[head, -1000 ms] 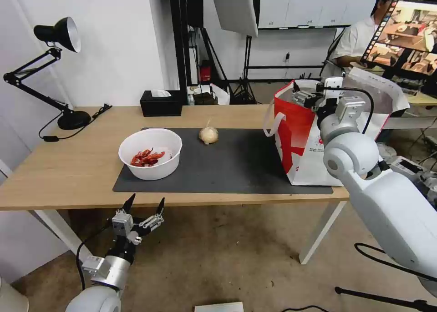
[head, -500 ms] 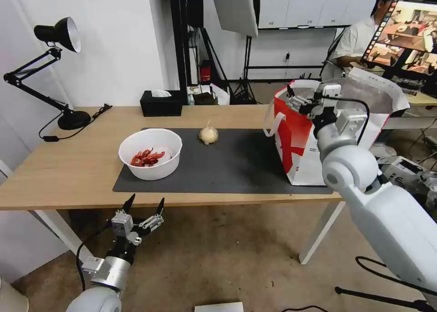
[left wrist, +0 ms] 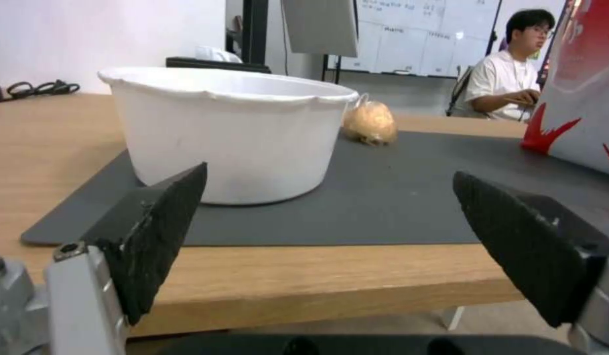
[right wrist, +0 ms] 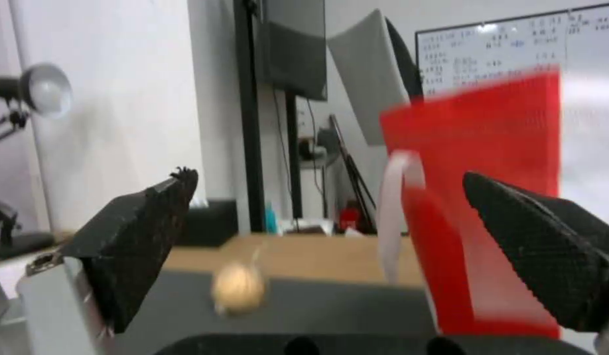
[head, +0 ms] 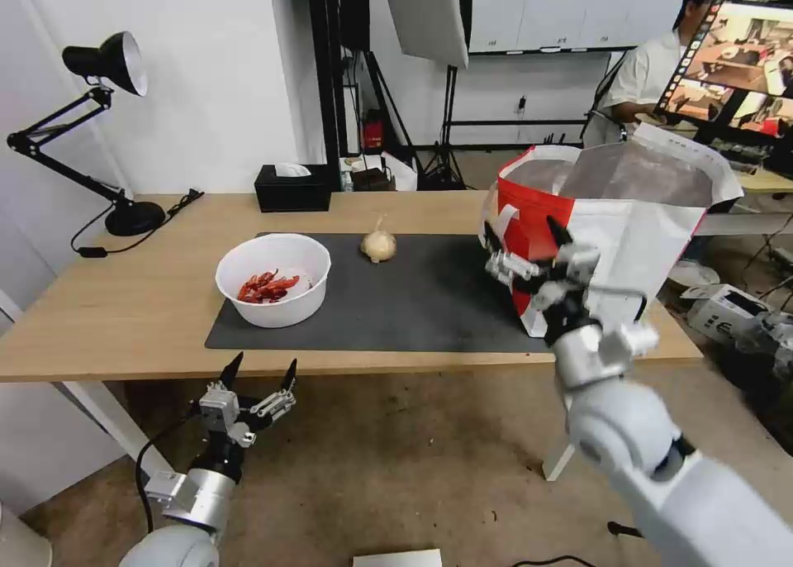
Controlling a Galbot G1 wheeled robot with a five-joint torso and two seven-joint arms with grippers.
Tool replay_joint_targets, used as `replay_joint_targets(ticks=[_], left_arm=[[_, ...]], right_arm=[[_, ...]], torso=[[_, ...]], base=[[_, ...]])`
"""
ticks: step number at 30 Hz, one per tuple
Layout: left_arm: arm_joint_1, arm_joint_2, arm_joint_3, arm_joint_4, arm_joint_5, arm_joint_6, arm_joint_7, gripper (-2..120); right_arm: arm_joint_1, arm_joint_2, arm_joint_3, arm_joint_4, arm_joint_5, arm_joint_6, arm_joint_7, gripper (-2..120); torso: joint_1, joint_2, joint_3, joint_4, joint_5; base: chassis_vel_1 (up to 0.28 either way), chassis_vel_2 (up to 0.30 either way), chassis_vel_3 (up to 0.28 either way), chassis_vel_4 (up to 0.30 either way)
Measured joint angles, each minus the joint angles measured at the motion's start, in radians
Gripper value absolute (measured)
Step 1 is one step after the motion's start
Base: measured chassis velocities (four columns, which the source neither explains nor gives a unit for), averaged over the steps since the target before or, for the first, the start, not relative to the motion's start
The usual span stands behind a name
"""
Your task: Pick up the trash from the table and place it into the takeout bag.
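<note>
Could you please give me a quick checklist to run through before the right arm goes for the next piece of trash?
1. Right gripper empty, fingers open: ok.
2. Takeout bag upright, mouth open: ok.
3. Small knotted bag free on the mat, nothing touching it: ok.
4. White bowl upright on the mat, red shells inside: ok.
5. Left gripper open, below the table edge in front of the bowl, out of the right arm's way: ok.
6. What already lies inside the takeout bag: cannot tell.
</note>
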Motion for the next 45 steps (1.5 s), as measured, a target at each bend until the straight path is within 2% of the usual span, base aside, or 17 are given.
replay_joint_targets(ticks=[1, 5, 13, 45], left_arm=[[0.001, 0.0, -0.001, 0.0, 0.0, -0.001, 0.0, 100], [0.0, -0.001, 0.0, 0.005, 0.0, -0.003, 0.001, 100], [0.0, -0.012, 0.006, 0.007, 0.005, -0.004, 0.003, 100], [0.011, -0.016, 0.006, 0.01, 0.008, -0.008, 0.013, 100]], right_arm=[[-0.061, 0.021, 0.004, -0.017, -0.047, 0.035, -0.017, 100], [-0.146, 0.063, 0.005, -0.057, -0.107, 0.091, -0.031, 100], [-0.265, 0.127, 0.011, -0.099, -0.18, 0.131, -0.032, 100], [-0.296, 0.155, -0.012, -0.147, -0.19, 0.131, -0.031, 100]], torso=[[0.0, 0.0, 0.0, 0.0, 0.0001], [0.0, 0.0, 0.0, 0.0001, 0.0001], [0.0, 0.0, 0.0, 0.0, 0.0], [0.0, 0.0, 0.0, 0.0001, 0.0001]], base=[[0.0, 0.0, 0.0, 0.0], [0.0, 0.0, 0.0, 0.0], [0.0, 0.0, 0.0, 0.0], [0.0, 0.0, 0.0, 0.0]])
